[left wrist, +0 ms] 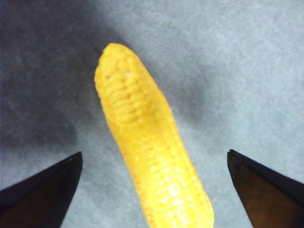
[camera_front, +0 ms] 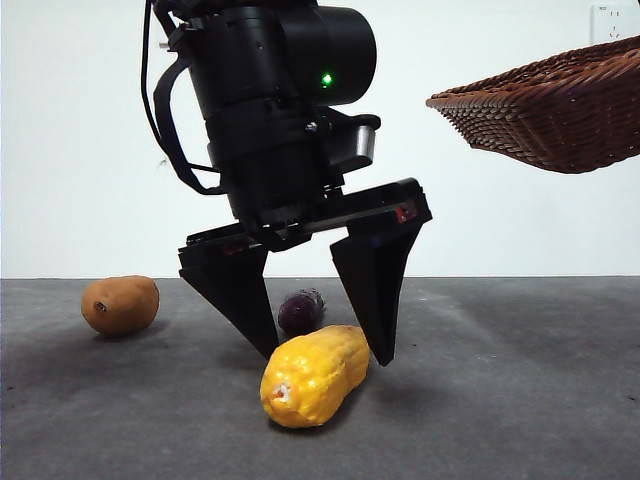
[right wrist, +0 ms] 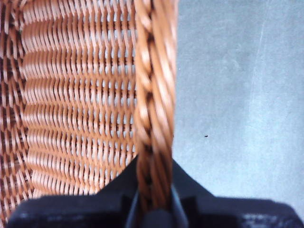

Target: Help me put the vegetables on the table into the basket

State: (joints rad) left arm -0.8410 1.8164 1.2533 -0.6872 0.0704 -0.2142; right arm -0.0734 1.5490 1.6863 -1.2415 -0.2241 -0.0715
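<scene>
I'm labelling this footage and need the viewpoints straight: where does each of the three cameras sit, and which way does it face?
Front view: low at table height, looking level across; shows the left tool astride the corn, the potato, the eggplant, and the basket held aloft.
Left wrist view: on the left arm, looking down; both jaws flank the corn, open.
Right wrist view: on the right arm; right tool clamped on the basket rim.
Shared: corn; basket.

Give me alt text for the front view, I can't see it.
The left gripper hangs open over a yellow corn on the grey table. A potato and eggplant lie behind; a wicker basket is held up at the upper right.
</scene>
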